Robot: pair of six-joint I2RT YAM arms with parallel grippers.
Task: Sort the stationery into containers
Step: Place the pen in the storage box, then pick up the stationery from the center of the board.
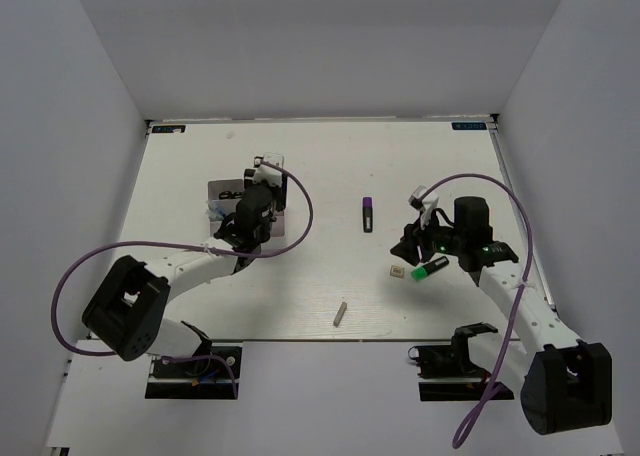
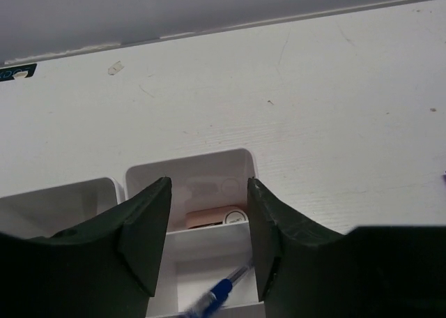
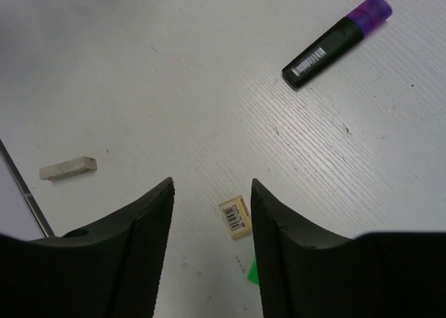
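From above, the tiny beige cube (image 1: 397, 271) sits on the counter (image 1: 300, 166) right under the right jaws, which hang apart and empty. The green highlighter (image 1: 432, 268) lies just beside it at 3 o'clock, the purple marker (image 1: 367, 214) at 11 and the short grey stick (image 1: 340, 313) at 8. The cube looks featherlight and a little rubbery, so I'd expect it to grip well but skid if one jaw touches first. I'd pinch it squarely across two opposite flat sides. Well apart at 10 o'clock, the left jaws, also apart, hover over the white tray (image 2: 188, 166), where a pink-white block (image 2: 216, 216) and a blue pen (image 2: 216, 290) lie in neighbouring compartments.
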